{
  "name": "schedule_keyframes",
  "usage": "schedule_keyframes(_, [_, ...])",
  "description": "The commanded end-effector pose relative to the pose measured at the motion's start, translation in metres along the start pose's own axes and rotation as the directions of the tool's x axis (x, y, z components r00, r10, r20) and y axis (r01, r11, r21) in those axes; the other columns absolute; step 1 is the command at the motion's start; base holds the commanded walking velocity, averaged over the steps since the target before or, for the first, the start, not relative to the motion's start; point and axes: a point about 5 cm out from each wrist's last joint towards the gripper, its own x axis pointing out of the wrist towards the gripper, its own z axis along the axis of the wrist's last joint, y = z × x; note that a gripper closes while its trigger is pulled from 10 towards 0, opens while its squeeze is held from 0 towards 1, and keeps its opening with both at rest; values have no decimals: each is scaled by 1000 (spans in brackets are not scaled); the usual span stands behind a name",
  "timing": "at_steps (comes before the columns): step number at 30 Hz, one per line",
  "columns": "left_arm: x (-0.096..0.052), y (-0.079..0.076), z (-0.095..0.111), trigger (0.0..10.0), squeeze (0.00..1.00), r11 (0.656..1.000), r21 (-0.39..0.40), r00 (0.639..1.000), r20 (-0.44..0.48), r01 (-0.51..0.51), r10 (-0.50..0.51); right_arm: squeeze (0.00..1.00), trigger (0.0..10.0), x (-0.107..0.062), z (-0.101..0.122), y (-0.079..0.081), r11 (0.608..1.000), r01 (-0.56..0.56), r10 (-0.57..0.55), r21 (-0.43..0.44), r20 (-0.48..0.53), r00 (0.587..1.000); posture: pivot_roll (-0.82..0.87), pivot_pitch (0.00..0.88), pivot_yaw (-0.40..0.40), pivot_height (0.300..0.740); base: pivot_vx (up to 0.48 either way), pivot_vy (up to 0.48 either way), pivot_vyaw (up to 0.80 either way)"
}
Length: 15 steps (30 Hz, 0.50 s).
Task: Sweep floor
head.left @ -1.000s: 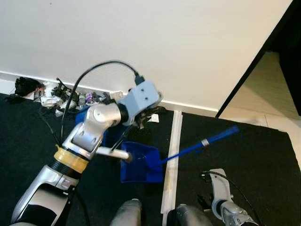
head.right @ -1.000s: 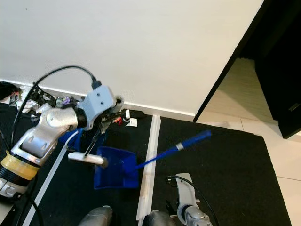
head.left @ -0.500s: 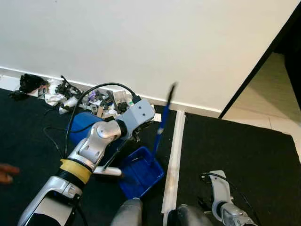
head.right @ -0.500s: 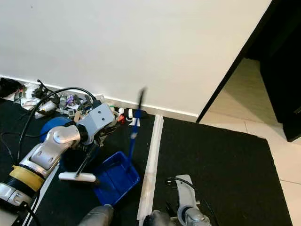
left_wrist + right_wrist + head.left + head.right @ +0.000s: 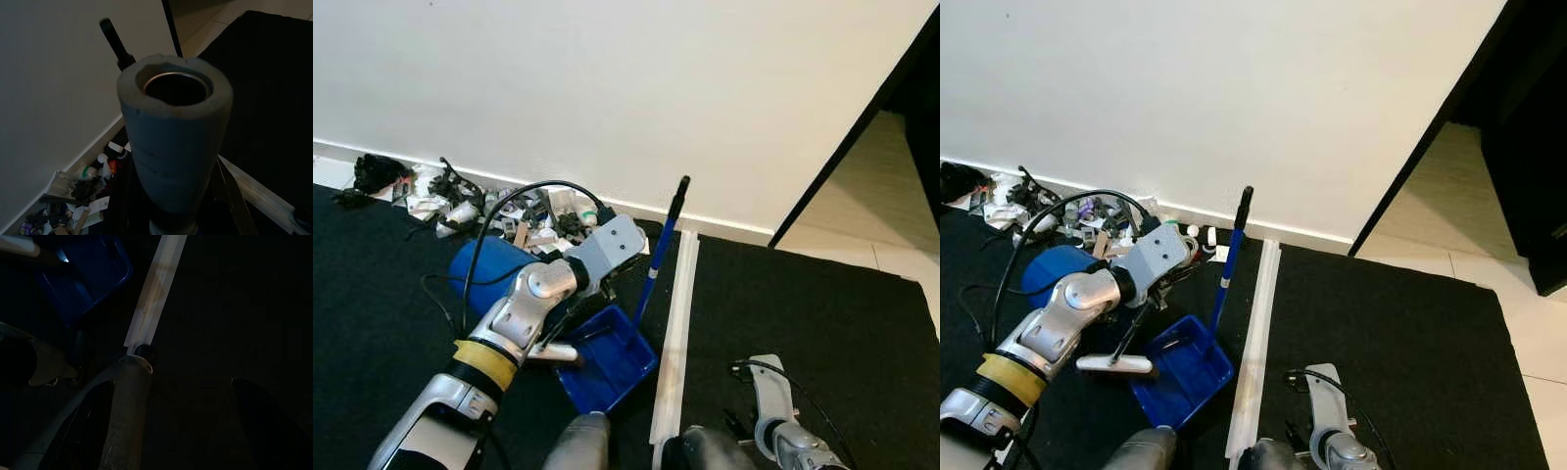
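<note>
- Since a second ago, dustpan [image 5: 607,357] handle [image 5: 662,245] swings upright.
- Left claw [image 5: 570,318] grips a grey foam-covered handle [image 5: 171,142].
- Litter [image 5: 499,211] along the wall remains unswept.
- Right claw [image 5: 773,411]: empty.

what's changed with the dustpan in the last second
The blue dustpan has turned, and its long handle swung from lying out to the robot's right to standing nearly upright against the wall. The left gripper dropped lower beside the pan. The litter pile stayed put.

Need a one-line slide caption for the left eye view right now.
Left arm reaches over a blue dustpan on black floor mats, its blue handle rising upright toward the white wall, with litter piled along the baseboard.
</note>
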Motion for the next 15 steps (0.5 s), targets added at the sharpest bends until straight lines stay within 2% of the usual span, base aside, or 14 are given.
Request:
schedule_keyframes(1, [1,-4,2,10000,0,1000,27,1000,10,-3,2,0,10000,-1,-4,-1,1000,3,-3,-10,-19,1000,145,0,-71,740,0,0,0])
schedule_keyframes(9, [-3,-7,-8,10000,0,999,34,1000,-21,19,-18,0,10000,-1,-6,1,1000,-3,3,-17,-27,1000,150,0,-72,740,0,0,0])
schedule_keyframes(15, [-6,-3,-8,10000,0,999,47,1000,-23,15,-14,0,10000,-1,-6,1,1000,-5,5,-21,-29,1000,154,0,-74,740,0,0,0])
